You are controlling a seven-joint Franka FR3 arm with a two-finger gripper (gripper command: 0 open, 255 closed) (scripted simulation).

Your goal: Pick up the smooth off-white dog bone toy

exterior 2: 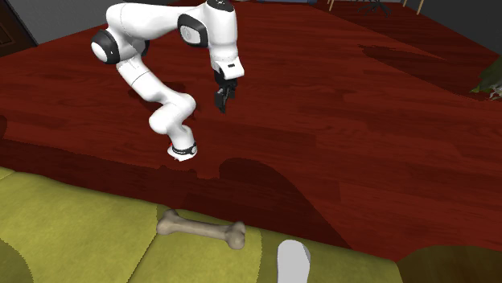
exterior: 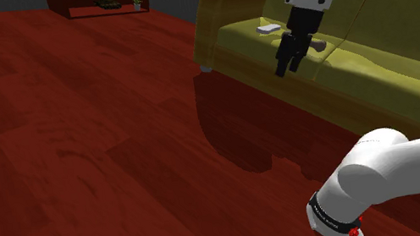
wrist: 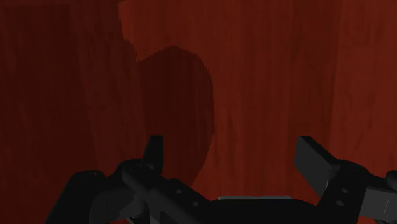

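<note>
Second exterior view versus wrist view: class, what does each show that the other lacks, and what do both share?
The second exterior view offers the off-white bone toy lying on the yellow-green sofa, a white object beside it, and the whole white arm. The wrist view offers the black fingers standing apart, nothing between them. Both share the gripper over the red-brown wooden floor.

One pale bone toy (exterior 2: 201,231), one small white object (exterior 2: 293,261), one yellow-green sofa (exterior: 380,62), one potted plant (exterior: 136,1).
</note>
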